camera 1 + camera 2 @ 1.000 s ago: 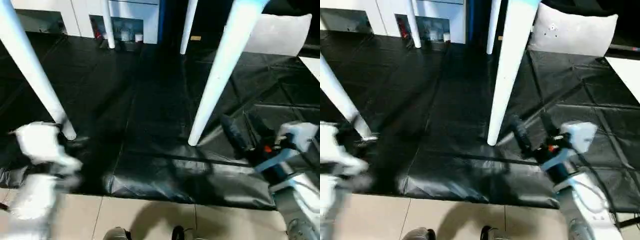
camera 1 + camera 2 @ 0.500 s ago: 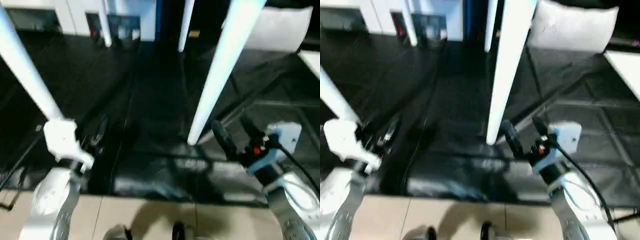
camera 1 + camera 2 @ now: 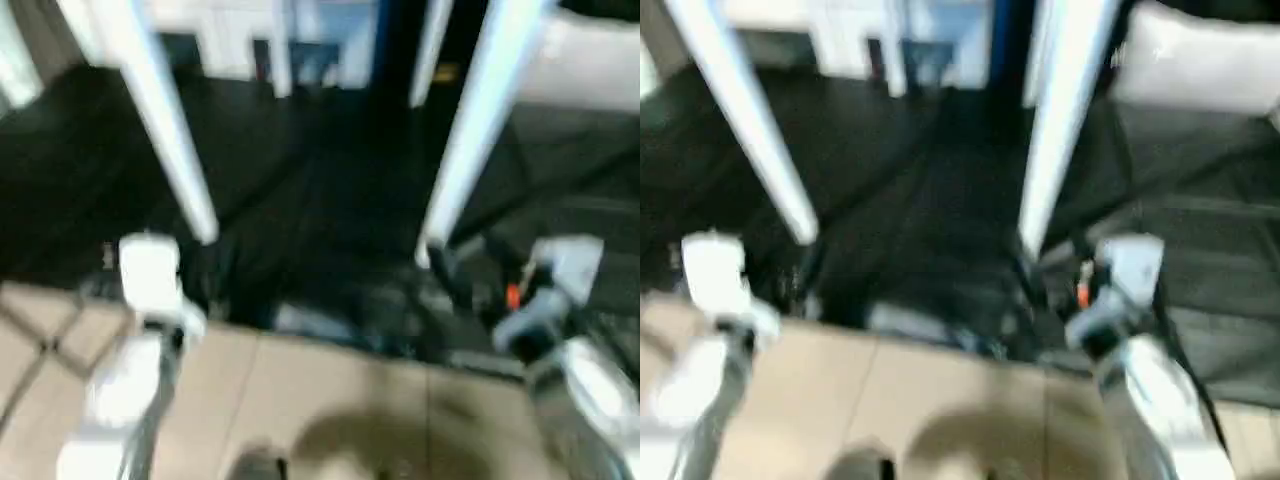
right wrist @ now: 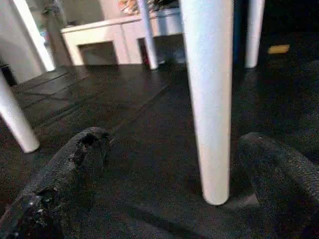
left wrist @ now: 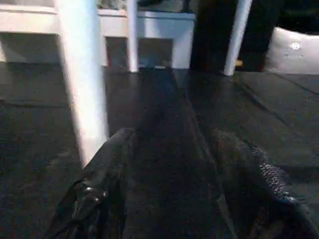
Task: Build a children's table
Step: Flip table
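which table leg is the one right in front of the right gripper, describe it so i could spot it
On the black-covered worktable stand four white tapered legs. The leg meant is the near one on the robot's right, its foot on the black cover just beyond the open right gripper. Unlike the two thin far legs by the white cabinets, it looks thick and close.

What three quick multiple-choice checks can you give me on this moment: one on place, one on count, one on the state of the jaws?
1. Where do the table legs stand?
A. on the black-covered worktable
B. on the tiled floor
C. on a white shelf

2. How many legs show in the right wrist view?
A. one
B. two
C. four

3. How are the right gripper's jaws?
A. shut on a leg
B. open, one either side of a leg, not touching
C. shut on nothing

Answers: 1 A, the leg tips rest on the black cover. 2 C, four white tubes stand there. 3 B, dark gaps show between each finger and the leg.
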Tool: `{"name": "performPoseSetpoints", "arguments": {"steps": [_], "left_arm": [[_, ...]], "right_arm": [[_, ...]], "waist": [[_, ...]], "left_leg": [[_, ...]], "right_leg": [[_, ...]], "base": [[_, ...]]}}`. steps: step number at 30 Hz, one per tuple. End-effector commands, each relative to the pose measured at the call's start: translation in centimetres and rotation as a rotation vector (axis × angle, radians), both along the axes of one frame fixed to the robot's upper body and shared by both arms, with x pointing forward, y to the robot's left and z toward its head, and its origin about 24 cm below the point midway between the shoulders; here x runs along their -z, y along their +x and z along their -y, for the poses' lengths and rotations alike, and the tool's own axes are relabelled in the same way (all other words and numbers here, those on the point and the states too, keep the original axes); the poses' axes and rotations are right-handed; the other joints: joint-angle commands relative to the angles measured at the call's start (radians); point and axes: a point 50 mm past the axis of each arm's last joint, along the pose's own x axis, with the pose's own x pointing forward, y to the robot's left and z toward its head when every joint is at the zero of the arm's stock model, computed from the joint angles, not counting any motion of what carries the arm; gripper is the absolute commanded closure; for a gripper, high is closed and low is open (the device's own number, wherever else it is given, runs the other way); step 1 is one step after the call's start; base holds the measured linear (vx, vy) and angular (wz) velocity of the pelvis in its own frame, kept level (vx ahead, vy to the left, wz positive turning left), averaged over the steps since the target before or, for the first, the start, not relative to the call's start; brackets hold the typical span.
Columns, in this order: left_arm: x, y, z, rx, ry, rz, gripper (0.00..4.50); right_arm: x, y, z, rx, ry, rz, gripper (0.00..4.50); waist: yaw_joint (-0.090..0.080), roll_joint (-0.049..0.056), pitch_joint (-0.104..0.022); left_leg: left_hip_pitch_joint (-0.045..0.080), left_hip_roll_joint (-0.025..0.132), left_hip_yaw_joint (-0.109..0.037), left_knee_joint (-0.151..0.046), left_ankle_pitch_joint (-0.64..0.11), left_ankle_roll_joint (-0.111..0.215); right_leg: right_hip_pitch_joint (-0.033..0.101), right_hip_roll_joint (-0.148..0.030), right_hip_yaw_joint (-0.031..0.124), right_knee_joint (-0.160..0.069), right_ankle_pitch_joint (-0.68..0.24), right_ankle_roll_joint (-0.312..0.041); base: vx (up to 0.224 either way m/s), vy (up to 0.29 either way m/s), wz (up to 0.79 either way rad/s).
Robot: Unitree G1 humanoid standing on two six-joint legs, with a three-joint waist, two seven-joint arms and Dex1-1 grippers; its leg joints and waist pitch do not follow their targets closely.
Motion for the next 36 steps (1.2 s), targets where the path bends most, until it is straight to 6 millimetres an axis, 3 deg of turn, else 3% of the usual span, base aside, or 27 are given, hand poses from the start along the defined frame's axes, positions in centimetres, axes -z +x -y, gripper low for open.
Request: {"name": "performPoseSetpoints", "arguments": {"steps": [1,2,3,4,5,6,7,9,10,11,13,14,15,16,18,20,21,22,23,24,26,28,29,31,33,34,36], "left_arm": [[-0.3,-0.4,0.4,0.058,-0.05,0.03,1.76],[-0.4,-0.5,0.6,0.084,-0.078,0.035,1.76],[-0.4,-0.8,1.0,0.127,-0.111,0.039,1.49],[-0.4,-1.0,1.2,0.159,-0.122,0.04,1.43],[-0.2,-1.2,1.4,0.184,-0.125,0.036,1.43],[-0.2,-1.3,1.5,0.198,-0.124,0.034,1.43],[-0.1,-1.4,1.5,0.222,-0.137,0.034,1.4],[-0.1,-1.9,1.7,0.274,-0.157,0.049,1.08],[-0.1,-2.2,1.8,0.323,-0.17,0.057,1.01],[-0.2,-2.5,1.8,0.375,-0.182,0.063,1.01],[-0.2,-3.1,1.8,0.447,-0.192,0.058,0.91],[-0.2,-3.6,1.6,0.518,-0.179,0.044,0.73],[-0.2,-3.6,1.6,0.518,-0.179,0.044,0.59],[-0.1,-4.3,1.4,0.601,-0.142,0.003,0.57],[-0.1,-4.6,1.2,0.631,-0.125,-0.018,0.55],[-0.5,-5.2,0.7,0.686,-0.092,-0.049,0.14],[-0.5,-5.2,0.7,0.686,-0.092,-0.049,0.13],[-0.5,-5.4,0.5,0.695,-0.088,-0.051,0.16],[-0.6,-5.6,0.3,0.702,-0.092,-0.058,0.16],[-0.6,-5.6,0.3,0.702,-0.092,-0.058,0.09],[-0.8,-6.2,0.4,0.734,-0.104,-0.071,0.09],[-0.5,-6.4,0.8,0.798,-0.114,-0.099,0.09],[-0.3,-6.6,1.2,0.839,-0.115,-0.119,0.09],[-0.1,-6.9,1.6,0.905,-0.112,-0.153,0.09],[0.0,-7.2,1.8,0.924,-0.114,-0.163,0.09],[0.9,-7.4,2.0,0.943,-0.113,-0.191,0.09],[2.6,-7.4,1.9,0.907,-0.106,-0.224,0.09]], "right_arm": [[-0.2,-0.3,0.5,0.024,0.003,0.008,0.0],[-0.2,-0.3,0.5,0.016,0.021,0.002,0.0],[-0.1,-0.3,0.4,-0.007,0.031,0.001,0.0],[-0.1,-0.3,0.4,-0.031,0.032,0.003,0.0],[0.1,-0.3,0.2,-0.064,0.03,0.002,0.0],[0.1,-0.4,0.1,-0.085,0.028,0.002,0.0],[0.2,-0.3,0.0,-0.112,0.029,0.011,0.0],[0.2,-0.3,-0.3,-0.145,0.039,0.025,0.0],[0.1,-0.5,-0.5,-0.18,0.056,0.034,0.0],[-0.2,-0.8,-0.7,-0.226,0.061,0.049,0.0],[-0.4,-1.5,-1.4,-0.331,0.064,0.065,0.0],[-0.5,-2.4,-2.1,-0.472,0.048,0.071,0.0],[-0.5,-2.4,-2.1,-0.472,0.048,0.071,0.0],[-0.2,-3.0,-2.7,-0.607,0.071,0.052,0.0],[0.1,-3.0,-2.8,-0.651,0.07,0.044,0.0],[1.0,-2.6,-3.1,-0.756,0.036,0.026,0.0],[1.0,-2.6,-3.1,-0.756,0.036,0.026,0.0],[1.2,-2.6,-3.2,-0.779,0.03,0.022,0.0],[1.3,-2.5,-3.2,-0.797,0.029,0.022,0.0],[1.3,-2.5,-3.2,-0.797,0.029,0.022,0.0],[1.0,-2.8,-3.5,-0.837,0.043,0.037,0.0],[1.0,-3.0,-3.9,-0.879,0.04,0.036,0.0],[1.1,-3.3,-3.9,-0.9,0.028,0.029,0.0],[1.3,-3.6,-3.8,-0.939,0.007,0.014,0.0],[1.5,-3.8,-3.6,-0.951,-0.002,0.01,0.0],[2.2,-4.0,-3.0,-0.978,-0.041,-0.019,0.0],[3.3,-4.0,-2.1,-0.99,-0.084,-0.067,0.0]], "waist": [[-0.029,-0.002,-0.047],[-0.031,0.001,-0.051],[-0.037,-0.007,-0.055],[-0.047,-0.006,-0.057],[-0.054,-0.017,-0.056],[-0.057,-0.013,-0.057],[-0.057,-0.013,-0.057],[-0.065,-0.016,-0.043],[-0.063,-0.006,-0.042],[-0.063,-0.006,-0.041],[-0.062,-0.01,-0.036],[-0.061,-0.029,-0.031],[-0.057,-0.019,-0.03],[-0.054,-0.033,-0.024],[-0.049,-0.024,-0.02],[-0.046,-0.03,-0.021],[-0.046,-0.024,-0.017],[-0.044,-0.024,-0.017],[-0.041,-0.018,-0.022],[-0.04,-0.02,-0.021],[-0.034,-0.012,-0.034],[-0.031,-0.016,-0.034],[-0.03,-0.007,-0.031],[-0.027,-0.013,-0.029],[-0.026,-0.011,-0.029],[-0.026,-0.005,-0.035],[-0.029,-0.013,-0.031]], "left_leg": [[0.008,0.068,-0.028,-0.104,-0.21,-0.017],[0.006,0.067,-0.029,-0.103,-0.195,-0.016],[0.002,0.066,-0.025,-0.1,-0.151,-0.004],[0.0,0.066,-0.024,-0.099,-0.116,0.007],[-0.003,0.064,-0.02,-0.097,-0.103,0.016],[-0.006,0.061,-0.018,-0.094,-0.088,0.029],[-0.006,0.061,-0.018,-0.094,-0.088,0.029],[-0.005,0.063,-0.013,-0.1,-0.156,0.038],[-0.004,0.063,-0.015,-0.101,-0.167,0.036],[-0.003,0.064,-0.013,-0.101,-0.174,0.036],[-0.004,0.066,-0.012,-0.104,-0.178,0.041],[-0.003,0.064,-0.008,-0.104,-0.177,0.053],[-0.003,0.064,-0.009,-0.104,-0.165,0.063],[-0.003,0.063,-0.007,-0.105,-0.167,0.07],[-0.003,0.067,-0.012,-0.112,-0.176,0.074],[0.0,0.07,-0.012,-0.113,-0.182,0.066],[-0.002,0.068,-0.014,-0.116,-0.174,0.064],[0.003,0.071,-0.011,-0.115,-0.175,0.064],[0.004,0.072,-0.011,-0.113,-0.162,0.065],[0.004,0.071,-0.01,-0.113,-0.153,0.066],[0.007,0.073,-0.009,-0.104,-0.086,0.079],[0.004,0.07,-0.006,-0.101,-0.056,0.093],[0.004,0.069,-0.007,-0.103,-0.063,0.094],[0.005,0.072,-0.006,-0.106,-0.099,0.088],[0.006,0.074,-0.006,-0.108,-0.127,0.079],[0.007,0.075,-0.005,-0.106,-0.136,0.076],[0.006,0.076,-0.002,-0.109,-0.153,0.073]], "right_leg": [[0.015,-0.082,0.046,-0.11,-0.055,-0.13],[0.019,-0.086,0.046,-0.108,-0.029,-0.134],[0.023,-0.089,0.045,-0.105,0.03,-0.14],[0.023,-0.086,0.042,-0.103,0.088,-0.145],[0.023,-0.084,0.042,-0.105,0.113,-0.144],[0.024,-0.085,0.043,-0.103,0.147,-0.143],[0.024,-0.085,0.043,-0.103,0.147,-0.143],[0.016,-0.09,0.047,-0.117,0.065,-0.143],[0.015,-0.092,0.049,-0.117,0.048,-0.143],[0.014,-0.092,0.051,-0.119,0.033,-0.142],[0.016,-0.092,0.053,-0.122,0.025,-0.134],[0.015,-0.091,0.052,-0.127,0.016,-0.129],[0.016,-0.092,0.053,-0.125,0.011,-0.121],[0.012,-0.093,0.052,-0.129,0.001,-0.118],[0.008,-0.094,0.05,-0.13,-0.06,-0.121],[0.007,-0.094,0.047,-0.129,-0.07,-0.142],[0.007,-0.093,0.047,-0.128,-0.066,-0.153],[0.003,-0.092,0.048,-0.129,-0.059,-0.156],[0.007,-0.094,0.047,-0.124,-0.029,-0.17],[0.007,-0.092,0.047,-0.125,-0.01,-0.174],[0.012,-0.09,0.045,-0.113,0.125,-0.187],[0.017,-0.089,0.045,-0.107,0.194,-0.19],[0.014,-0.088,0.044,-0.107,0.193,-0.188],[0.018,-0.091,0.046,-0.112,0.149,-0.178],[0.017,-0.094,0.047,-0.115,0.103,-0.185],[0.019,-0.095,0.047,-0.115,0.091,-0.189],[0.02,-0.095,0.05,-0.121,0.055,-0.192]], "base": [[0.008,0.062,-0.06],[0.012,0.09,-0.08],[0.008,0.055,-0.03],[0.008,0.055,-0.03],[0.0,0.0,0.0],[0.0,0.0,0.0],[0.0,0.0,0.0],[0.0,0.0,0.0],[0.0,0.0,0.0],[0.0,0.0,0.0],[0.0,0.0,0.0],[0.0,0.0,0.0],[0.0,0.0,0.0],[0.0,0.0,0.0],[0.0,0.0,0.0],[0.0,0.0,0.0],[0.0,0.0,0.0],[0.0,0.0,0.0],[0.0,0.0,0.0],[0.0,0.0,0.0],[0.0,0.0,0.0],[0.0,0.0,0.0],[0.0,0.0,0.0],[0.0,0.0,0.0],[0.0,0.0,0.0],[0.0,0.0,0.0],[0.0,0.0,0.0]]}}
